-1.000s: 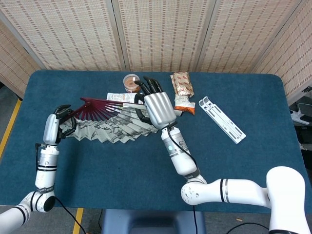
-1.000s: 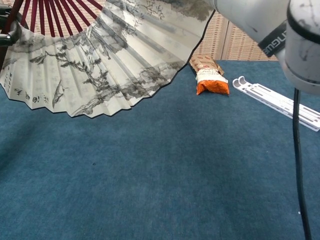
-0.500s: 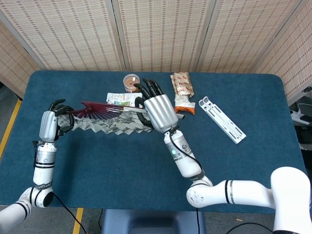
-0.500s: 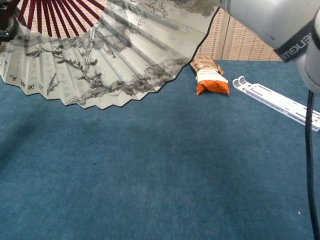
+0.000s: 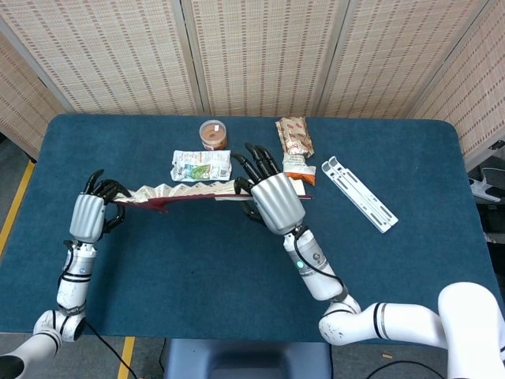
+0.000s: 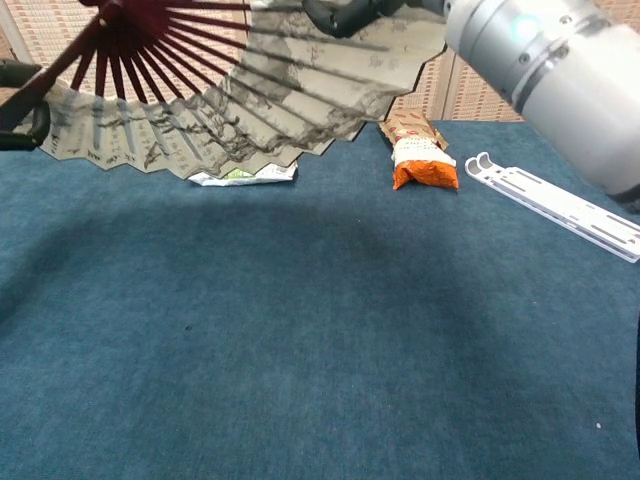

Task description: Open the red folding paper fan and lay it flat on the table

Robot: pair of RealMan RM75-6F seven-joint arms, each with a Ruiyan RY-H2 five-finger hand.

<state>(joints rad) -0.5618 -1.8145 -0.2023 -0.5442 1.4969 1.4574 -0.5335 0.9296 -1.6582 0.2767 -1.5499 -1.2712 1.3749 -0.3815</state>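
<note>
Red folding paper fan (image 5: pixel 189 192) fully spread, held level above blue table (image 5: pixel 394 260). Left hand (image 5: pixel 89 215) grasps one end rib; right hand (image 5: pixel 276 201) grips the other end.

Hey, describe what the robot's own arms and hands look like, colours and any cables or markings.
Both hands, left hand and right hand, have silver-grey metallic backs and black fingers. The forearms are glossy white segmented tubes with black bands at the joints. A thin black cable runs along the right forearm, which also carries a small teal indicator light. In the chest view the right arm looks light grey, again with a teal light.
</note>
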